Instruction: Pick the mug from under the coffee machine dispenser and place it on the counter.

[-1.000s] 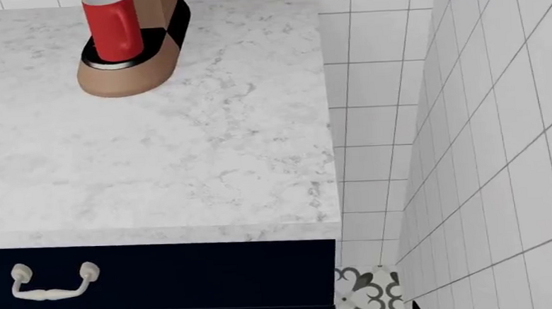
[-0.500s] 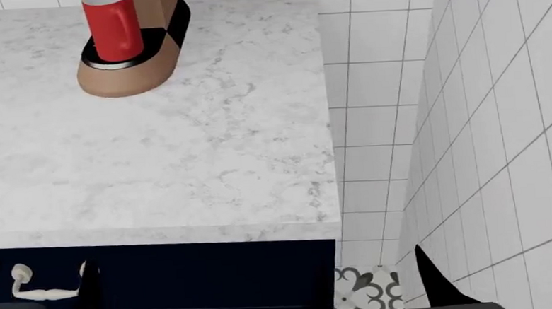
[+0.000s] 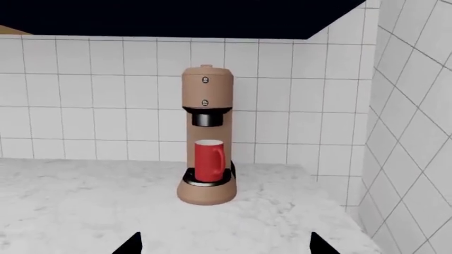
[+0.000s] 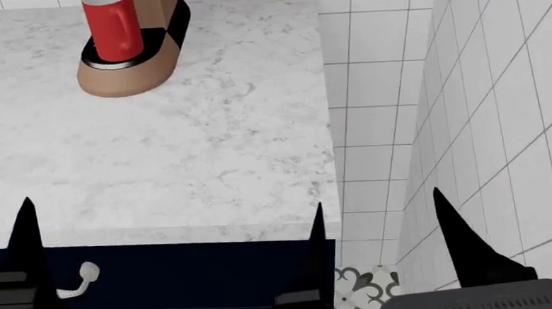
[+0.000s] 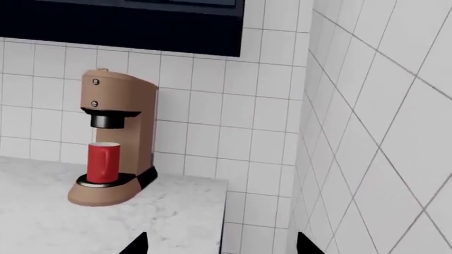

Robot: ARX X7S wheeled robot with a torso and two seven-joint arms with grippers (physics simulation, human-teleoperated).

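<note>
mug [image 3: 207, 161] stood on the black drip tray [image 3: 207, 181] right under the dispenser [image 3: 206, 119], at about 11 o'clock on the worktop [image 4: 191, 159] in the head view, well apart from both arms. left gripper [image 3: 224, 244] and right gripper [image 5: 219, 244] were both spread and empty, low at the worktop's near edge. risk, as i judged it: little room between nozzle and rim, so lifting early could knock the mug against the dispenser; the side handle could snag a finger, and the tall mug might tip.
</note>
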